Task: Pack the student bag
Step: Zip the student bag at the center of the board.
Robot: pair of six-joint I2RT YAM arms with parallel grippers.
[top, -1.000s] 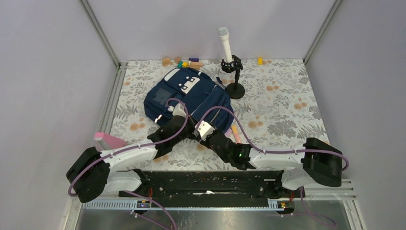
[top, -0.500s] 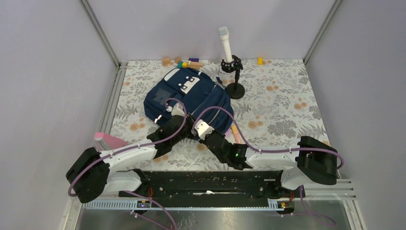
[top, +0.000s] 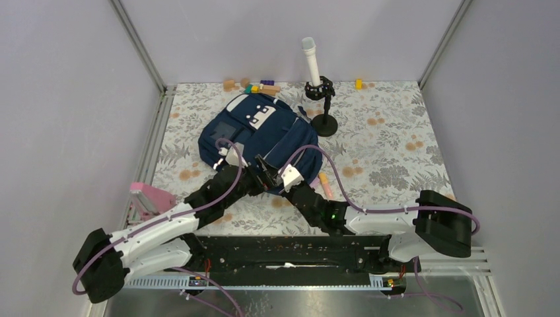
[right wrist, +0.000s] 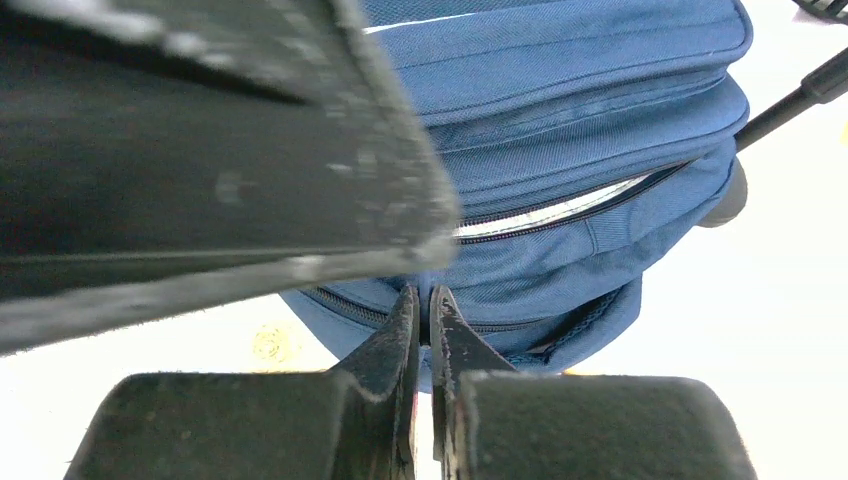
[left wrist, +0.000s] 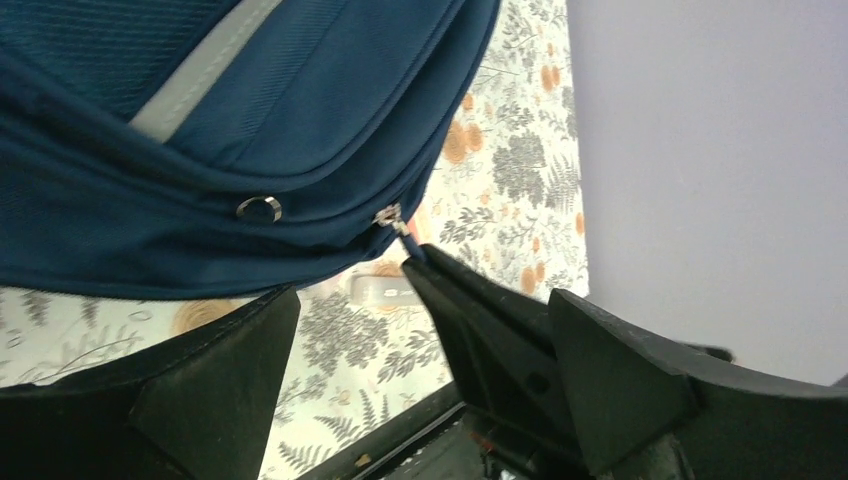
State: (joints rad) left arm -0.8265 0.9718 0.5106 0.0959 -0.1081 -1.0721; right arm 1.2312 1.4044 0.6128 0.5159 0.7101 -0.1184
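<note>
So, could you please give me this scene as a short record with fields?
bag: student bag lying on the floral table
left gripper: jaws wide open, at the bag's near edge, holding nothing
right gripper: jaws shut on the zipper pull
behind the bag: microphone stand
near the left arm: pink item, untouched

Lab enclosure: grey walls (top: 59, 99), aluminium frame (top: 137, 45)
</note>
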